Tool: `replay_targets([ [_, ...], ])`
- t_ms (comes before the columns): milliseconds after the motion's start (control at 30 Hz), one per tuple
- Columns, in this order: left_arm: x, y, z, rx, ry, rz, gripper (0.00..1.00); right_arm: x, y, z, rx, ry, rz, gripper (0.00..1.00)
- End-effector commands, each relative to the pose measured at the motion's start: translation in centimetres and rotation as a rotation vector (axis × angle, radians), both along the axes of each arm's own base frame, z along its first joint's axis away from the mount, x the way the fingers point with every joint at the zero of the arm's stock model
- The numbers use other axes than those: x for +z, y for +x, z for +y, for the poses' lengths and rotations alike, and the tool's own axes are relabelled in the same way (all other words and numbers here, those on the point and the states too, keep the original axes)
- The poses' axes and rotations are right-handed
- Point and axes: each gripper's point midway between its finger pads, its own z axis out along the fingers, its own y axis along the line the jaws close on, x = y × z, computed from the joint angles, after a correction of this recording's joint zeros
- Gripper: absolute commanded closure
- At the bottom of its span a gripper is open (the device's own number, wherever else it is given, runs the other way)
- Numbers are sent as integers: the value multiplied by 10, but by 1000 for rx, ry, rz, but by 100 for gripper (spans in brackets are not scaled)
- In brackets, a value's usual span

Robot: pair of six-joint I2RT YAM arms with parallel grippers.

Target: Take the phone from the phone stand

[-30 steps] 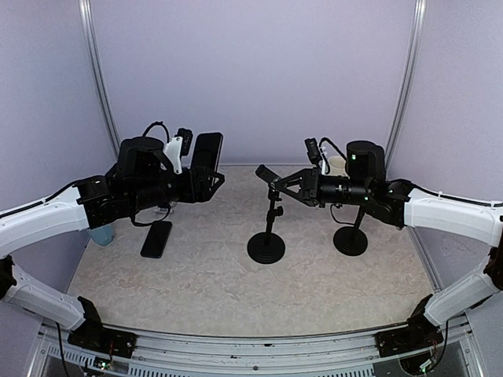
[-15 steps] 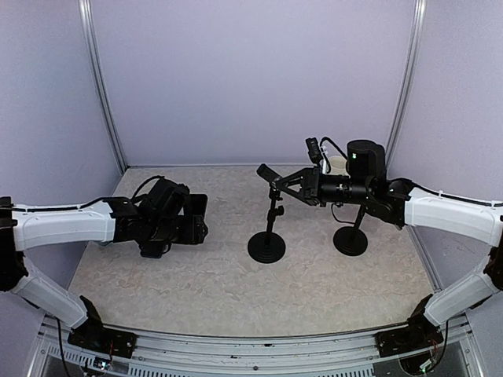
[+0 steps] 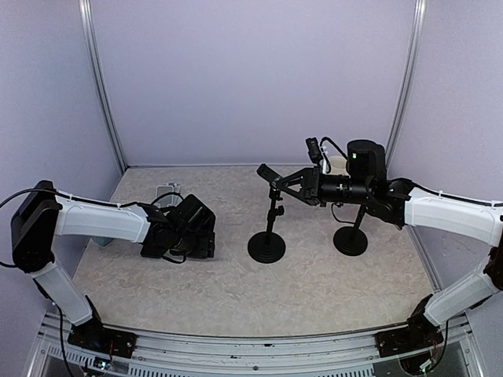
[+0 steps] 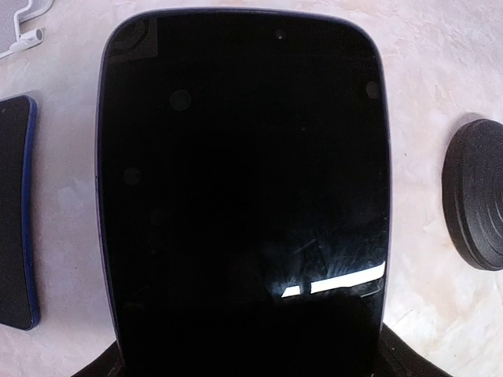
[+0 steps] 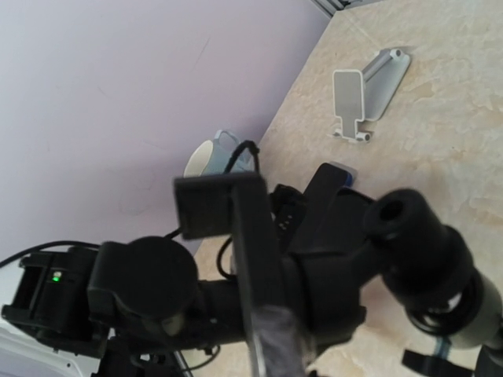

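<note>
Down has come the left arm since 1 second ago: back then it held the phone upright beside the stand, and now it lies low and stretched out over the left side of the desk [image 3: 259, 302]. On the other side nothing has shifted, with the right arm reaching in at the same height. At centre stands the phone stand [image 3: 268, 247], its round base on the desk and its cradle bare at the top. The right hand [image 3: 277, 187] is clamped on the neck just below that cradle. A 2nd stand [image 3: 350, 240] sits behind that arm, near the right edge. Over to the left hand [image 3: 196, 236]: it is closed on the phone [image 4: 244, 196], which is clear of the stand, dark screen filling the wrist view, flat and close above the desk. Whether it touches the surface, I cannot tell. Just beside it lies a blue-edged phone [image 4: 14, 212], and a silver bracket [image 3: 168, 191] rests further back.
</note>
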Motion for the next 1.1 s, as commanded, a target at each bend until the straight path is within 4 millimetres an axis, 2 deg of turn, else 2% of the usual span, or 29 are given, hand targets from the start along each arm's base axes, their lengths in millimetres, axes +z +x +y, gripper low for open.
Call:
replay_targets([
  [0, 9, 16, -17, 24, -30, -62, 67, -23, 13, -15, -72, -73, 20, 100],
  [167, -3, 19, -18, 36, -20, -52, 64, -24, 13, -16, -73, -73, 22, 100],
  [733, -23, 30, -21, 42, 1, -56, 57, -24, 13, -17, -74, -69, 24, 100],
  [933, -31, 30, -21, 40, 16, -46, 48, -25, 13, -17, -76, -70, 24, 100],
  [1067, -34, 29, -22, 36, 28, -42, 38, -25, 13, -17, -77, -71, 24, 100],
])
